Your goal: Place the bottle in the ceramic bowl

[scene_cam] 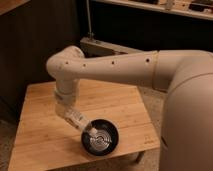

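The black glossy ceramic bowl (pixel 114 143) with pale rings at its centre sits near the front edge of the wooden table (pixel 115 105). My gripper (pixel 73 117) hangs from the white arm just left of the bowl and is shut on the small white bottle (pixel 85 125). The bottle is tilted, with its narrower cap end pointing down to the right, over the bowl's left rim. I cannot tell whether the cap touches the bowl.
A dark cabinet wall stands behind the table. A grey metal ledge (pixel 107 47) runs at the back right. Speckled floor (pixel 150 102) lies to the right of the table. The big white arm body fills the right side.
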